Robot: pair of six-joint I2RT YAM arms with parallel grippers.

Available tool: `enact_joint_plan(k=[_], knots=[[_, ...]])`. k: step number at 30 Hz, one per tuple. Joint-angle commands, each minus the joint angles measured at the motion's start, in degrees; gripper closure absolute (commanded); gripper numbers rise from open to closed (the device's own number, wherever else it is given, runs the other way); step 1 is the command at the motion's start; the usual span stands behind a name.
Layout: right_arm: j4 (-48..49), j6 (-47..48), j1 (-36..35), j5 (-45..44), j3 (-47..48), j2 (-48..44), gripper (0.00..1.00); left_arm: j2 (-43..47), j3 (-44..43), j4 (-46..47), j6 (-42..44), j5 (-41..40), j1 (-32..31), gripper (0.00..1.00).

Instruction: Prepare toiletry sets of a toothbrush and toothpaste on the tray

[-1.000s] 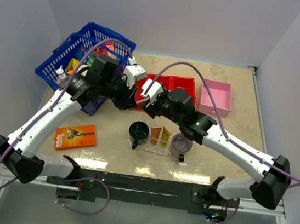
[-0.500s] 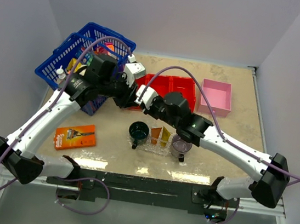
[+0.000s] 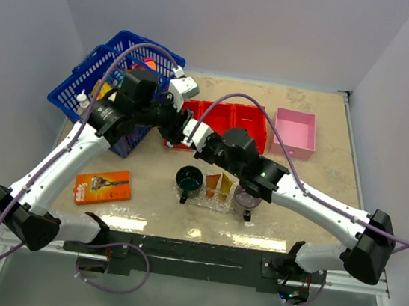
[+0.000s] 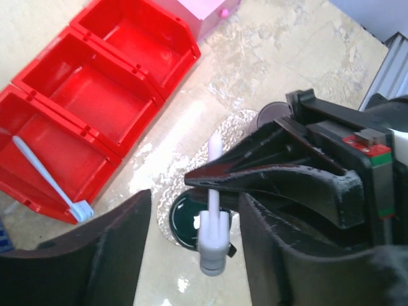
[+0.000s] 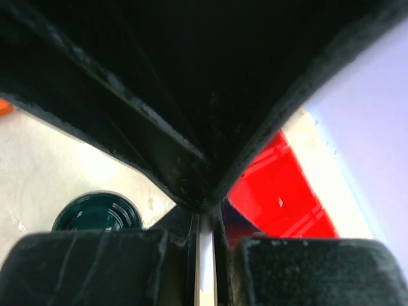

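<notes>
Toothbrush [image 4: 212, 241], short and white, is held slanted above the table [image 3: 315, 175] with its head towards the left gripper. It is pinched about halfway along by the right gripper [image 4: 213, 186], whose jaws are closed tight on the handle. The left gripper [image 4: 194, 245] has its jaws standing apart on either side of the brush head, with a gap showing on both sides.

In the top view the two grippers meet near the centre of the table. At 6 o'clock from them lies the tray [image 3: 202, 201], clear and glittering. An orange tube [image 3: 211, 185] and a yellow-orange tube [image 3: 225, 187] lie on it side by side. A dark green cup [image 3: 188, 180] sits at the tray's 9 o'clock end, possibly on its rim, and a smoky clear cup [image 3: 247, 198] at its 3 o'clock end.

A second toothbrush [image 4: 44, 171] lies slanted in one end compartment of the red bin [image 4: 95, 95]. A pink box [image 3: 295, 132] is at 3 o'clock from the bin. A blue basket [image 3: 86, 81] sits at the table's 10 o'clock and an orange razor pack [image 3: 102, 187] at 8 o'clock.
</notes>
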State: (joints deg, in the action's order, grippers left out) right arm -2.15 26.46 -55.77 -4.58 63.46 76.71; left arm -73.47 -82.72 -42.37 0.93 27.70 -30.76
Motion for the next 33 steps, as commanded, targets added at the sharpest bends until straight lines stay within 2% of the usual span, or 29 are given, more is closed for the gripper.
enact_joint_plan(k=[1,3,5,9,14,19,20,23,24,26,27,33], knots=[[6.80,-1.76,-0.04,-2.97,-0.70,-2.08,1.00,0.87,0.10,5.80,-0.49,-0.45,-0.53,0.32],[8.04,-3.07,0.05,-3.94,-2.20,-3.23,1.00,1.57,0.80,8.08,-2.51,-1.68,-0.18,0.25],[8.57,-3.96,-0.04,-5.44,-2.99,-4.02,1.00,3.33,2.11,10.28,-3.73,-3.70,0.18,0.22],[9.10,-7.11,0.05,-6.06,-4.13,-4.46,1.00,8.07,5.63,19.66,-6.72,-8.97,0.62,0.13],[10.15,-10.63,0.74,-5.97,-5.19,-5.07,1.00,12.74,9.06,25.23,-7.70,-10.13,0.71,0.09],[13.49,-18.97,4.43,-5.80,-6.77,-8.31,1.00,15.89,12.84,28.39,-7.61,-12.50,0.71,0.09],[13.75,-22.90,6.96,-4.75,-6.86,-9.02,1.00,16.60,15.28,29.79,-7.43,-11.98,0.71,0.09],[14.46,-32.30,12.33,-0.09,-6.86,-12.27,1.00,17.84,20.13,36.90,-5.86,-3.83,0.70,0.06],[14.72,-33.91,12.96,0.53,-6.86,-13.07,1.00,16.62,20.57,38.23,-5.59,0.73,0.71,0.06],[15.25,-37.16,13.14,0.80,-6.77,-15.43,1.00,14.68,21.19,39.20,-5.06,4.45,0.62,0.07],[15.94,-38.57,13.14,0.97,-6.69,-15.97,1.00,12.67,21.28,39.99,-4.89,6.99,0.62,0.11],[18.32,-48.95,13.14,-0.78,-7.21,-18.34,1.00,7.56,20.49,45.44,-4.01,4.57,-3.42,0.14]])
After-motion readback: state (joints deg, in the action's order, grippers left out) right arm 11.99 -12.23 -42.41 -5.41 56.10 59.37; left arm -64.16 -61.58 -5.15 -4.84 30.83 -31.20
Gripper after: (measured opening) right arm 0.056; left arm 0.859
